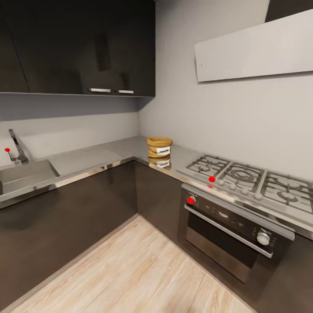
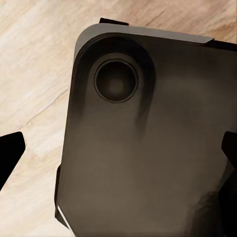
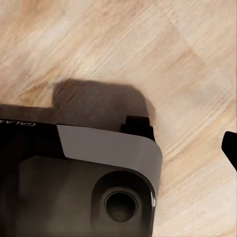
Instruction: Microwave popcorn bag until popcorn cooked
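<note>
Head view: the popcorn bag (image 1: pixel 159 147) stands upright on the countertop (image 1: pixel 87 158), in the corner where its two runs meet, near the wall. A gas hob (image 1: pixel 252 178) lies well to the bag's right with an oven (image 1: pixel 234 230) below it; a sink (image 1: pixel 21 176) and tap (image 1: pixel 16 148) sit far to its left. Dark cabinets (image 1: pixel 78 48) hang above.

Left wrist view: the robot's dark base (image 2: pixel 148 148) over wooden floor (image 2: pixel 34 74). Black fingertips (image 2: pixel 10 150) show at both edges, jaws spread with nothing between them.

Right wrist view: base (image 3: pixel 79 182) and floor (image 3: pixel 148 49); one fingertip (image 3: pixel 231 148) shows, so I cannot tell the jaws' state.
</note>
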